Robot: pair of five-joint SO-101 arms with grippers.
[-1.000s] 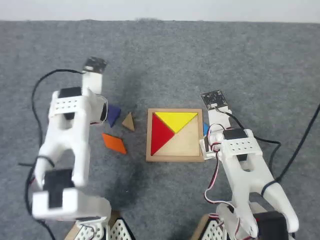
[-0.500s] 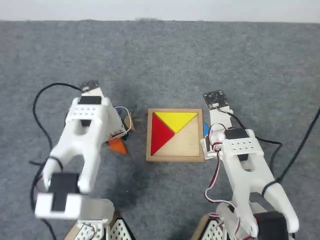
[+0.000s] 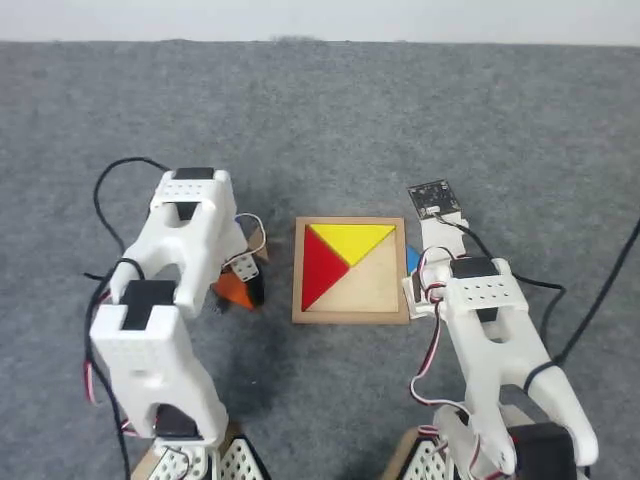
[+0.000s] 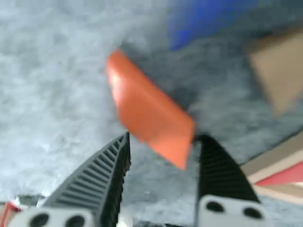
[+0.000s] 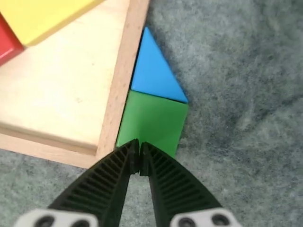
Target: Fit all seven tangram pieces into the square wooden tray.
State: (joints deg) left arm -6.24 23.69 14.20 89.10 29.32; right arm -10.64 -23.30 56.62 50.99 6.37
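Left gripper held open astride orange piece, right gripper closed empty, green square butted against tray rim.

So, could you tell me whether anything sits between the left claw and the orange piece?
Nothing visible does: the open left claw straddles one corner of the orange piece on the grey mat.

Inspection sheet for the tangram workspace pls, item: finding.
Surface: grey carpet.
Job's things: tray holds yellow triangle and red triangle; orange piece, dark blue piece and tan triangle outside; light blue triangle and green square against its outer rim.
Clutter: nothing seen.
End effectors: left end effector open, orange piece's end between its fingers; right end effector shut over green square's edge.
Cables: left cable, right cable, off the pieces.
Surroundings: pale wall.
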